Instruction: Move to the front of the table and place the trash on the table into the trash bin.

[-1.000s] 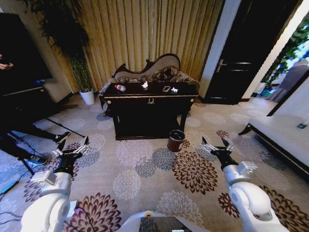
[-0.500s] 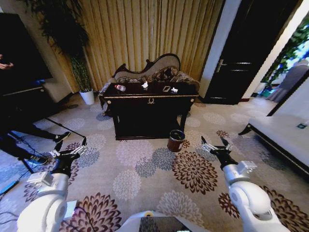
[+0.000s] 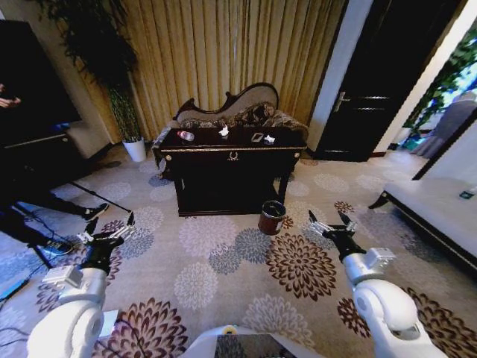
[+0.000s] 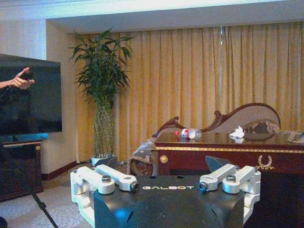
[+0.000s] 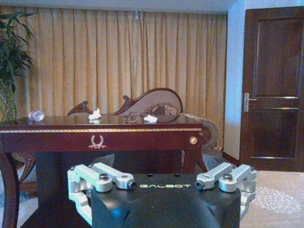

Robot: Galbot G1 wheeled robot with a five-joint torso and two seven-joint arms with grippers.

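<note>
**Facing the worktop, both hands empty**

My left hand (image 3: 110, 230) at 8 o'clock and right hand (image 3: 330, 222) at 4 o'clock hover over the carpet, fingers spread wide. Ahead at 12, the worktop (image 3: 231, 151) carries bottle (image 3: 185, 136), tissue (image 3: 223, 131) and wrapper scraps (image 3: 269, 139). The trash bin (image 3: 272, 217) stands at its right front.

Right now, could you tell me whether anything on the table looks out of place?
Yes: litter on the table. A bottle lies on its side at the left end, a crumpled tissue sits mid-top, and small wrapper scraps lie toward the right.

Trash bin (image 3: 272, 217) stands before the table (image 3: 231, 153).
</note>
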